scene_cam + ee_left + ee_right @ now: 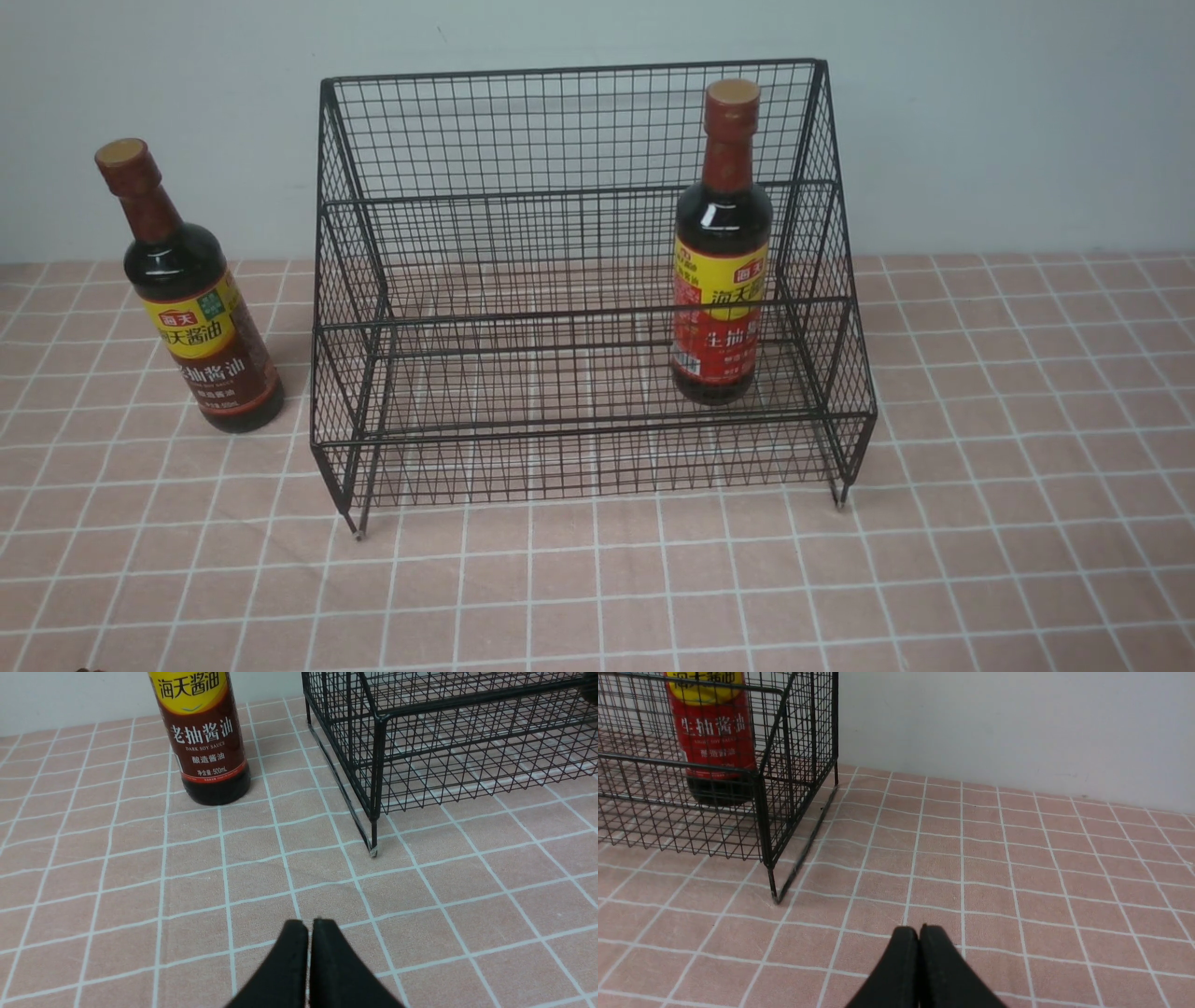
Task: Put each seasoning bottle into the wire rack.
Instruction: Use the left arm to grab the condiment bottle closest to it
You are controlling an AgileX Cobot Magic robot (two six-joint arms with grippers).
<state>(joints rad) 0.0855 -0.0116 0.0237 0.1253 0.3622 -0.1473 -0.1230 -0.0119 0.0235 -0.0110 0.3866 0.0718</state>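
The black wire rack (579, 280) stands in the middle of the table. The red-label soy-sauce bottle (721, 271) stands upright inside it, on the lower tier at the right end; it also shows in the right wrist view (717, 742). The dark-brown-label bottle (191, 303) stands on the table just left of the rack, outside it, and shows in the left wrist view (205, 742). My left gripper (309, 926) is shut and empty, low over the cloth, short of that bottle. My right gripper (919, 932) is shut and empty, right of the rack (766, 788). Neither gripper shows in the front view.
A pink tablecloth with a white grid (1008, 523) covers the table. A pale wall (980, 121) rises right behind the rack. The rack's front left leg (373, 844) stands on the cloth ahead of my left gripper.
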